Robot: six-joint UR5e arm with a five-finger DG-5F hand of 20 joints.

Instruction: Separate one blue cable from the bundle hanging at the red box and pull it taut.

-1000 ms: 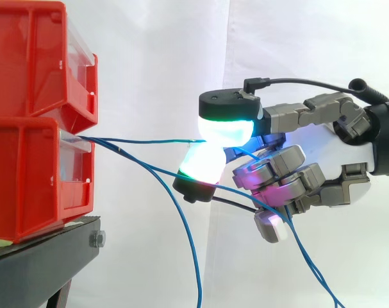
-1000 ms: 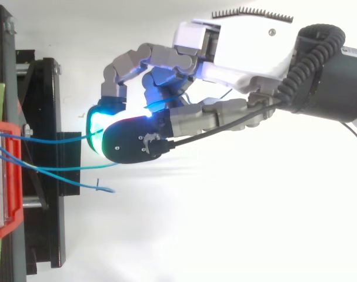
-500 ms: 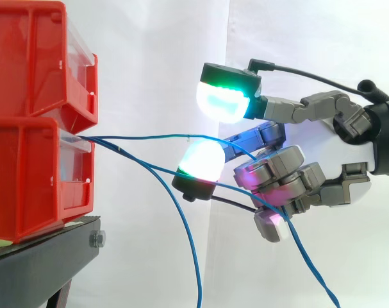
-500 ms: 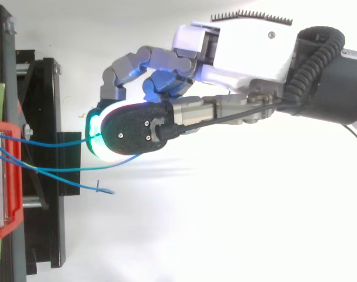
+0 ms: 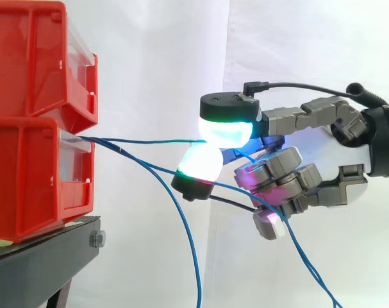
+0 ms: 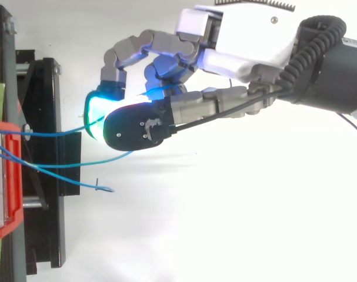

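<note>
Several thin blue cables leave the lower red box (image 5: 27,173) at its front lip. One blue cable (image 5: 143,140) runs almost level from the box to my hand (image 5: 325,151), where the green-glowing thumb pad (image 5: 225,128) and a white-glowing fingertip (image 5: 200,163) press together on it. Seen from above, that cable (image 6: 49,134) leads from the red box (image 6: 2,176) under the hand (image 6: 243,41). A second cable (image 5: 184,224) droops straight down. A third cable (image 5: 309,269) passes through the curled lower fingers and falls to the lower right.
A second red box (image 5: 27,58) sits stacked on the lower one, both on a black stand (image 5: 40,263). From above, the stand (image 6: 43,117) juts right, and a loose blue cable end (image 6: 102,188) lies beyond it. A white curtain hangs behind.
Half a second ago the thumb was lifted off the cable, leaving it lying on the lower fingertip; now the thumb has come back down and pinches it again. The cable looks straighter.
</note>
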